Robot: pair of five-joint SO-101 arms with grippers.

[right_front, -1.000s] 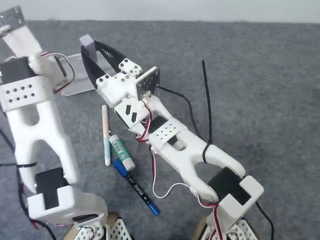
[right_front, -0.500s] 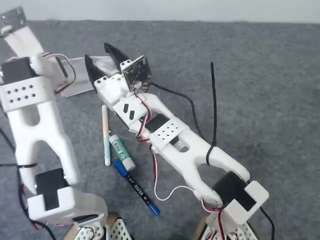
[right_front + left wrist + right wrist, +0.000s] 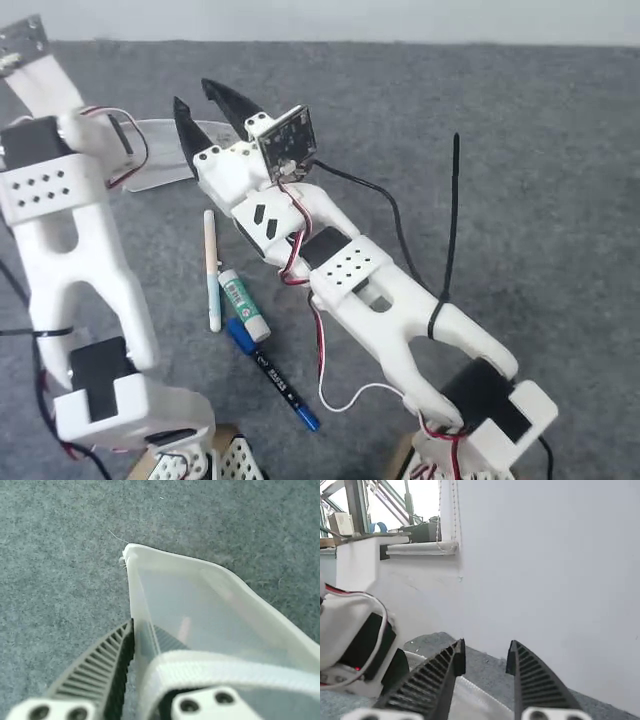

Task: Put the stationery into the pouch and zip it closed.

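My left gripper (image 3: pixel 141 630) is shut on the edge of the clear pouch (image 3: pixel 200 605), holding its mouth up off the grey mat; a pale pinkish item shows faintly inside. In the high view the pouch (image 3: pixel 165 170) lies at the back left. My right gripper (image 3: pixel 192 95) hangs open and empty just above it, fingers pointing away and up. On the mat between the arms lie a white pen (image 3: pixel 211 268), a green-and-white stick (image 3: pixel 243 303) and a blue marker (image 3: pixel 272 375). In the right wrist view the right gripper (image 3: pixel 486 645) has a clear gap between its black fingers.
The left arm's white body (image 3: pixel 70 230) stands close beside the stationery. A black cable (image 3: pixel 450 220) trails over the mat right of the right arm. The grey mat (image 3: pixel 540 150) stretches open to the right and back.
A second ago the right gripper held a small lilac piece at its fingertips over the pouch. Now its fingers are empty, and it has swung slightly right.
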